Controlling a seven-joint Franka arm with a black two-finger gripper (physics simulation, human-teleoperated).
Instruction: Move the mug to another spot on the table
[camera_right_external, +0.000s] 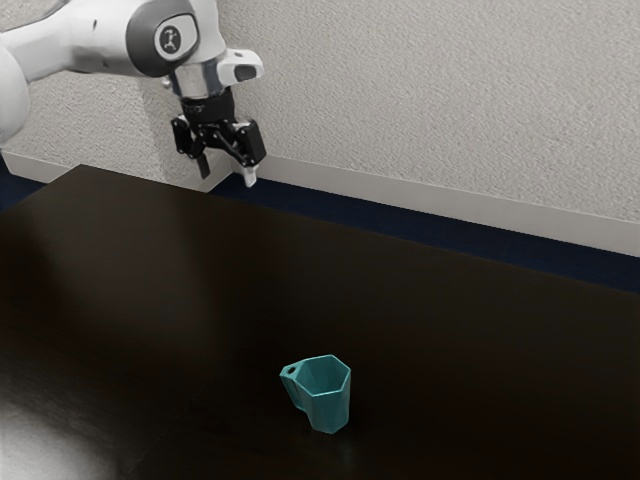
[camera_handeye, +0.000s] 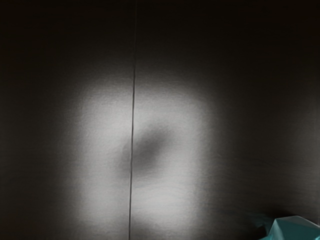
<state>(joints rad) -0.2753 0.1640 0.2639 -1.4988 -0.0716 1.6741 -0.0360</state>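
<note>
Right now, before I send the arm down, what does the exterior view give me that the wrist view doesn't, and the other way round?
Exterior view adds: the black two-finger gripper, open, high over the table's far edge, well apart from the teal faceted mug. That mug stands upright, handle toward the exterior view's left. Behind are a grey textured wall and white baseboard.
Wrist view adds: a thin straight seam across the tabletop and a pale glare patch.
Shared: the dark brown table and the mug, just a corner in the wrist view.
</note>
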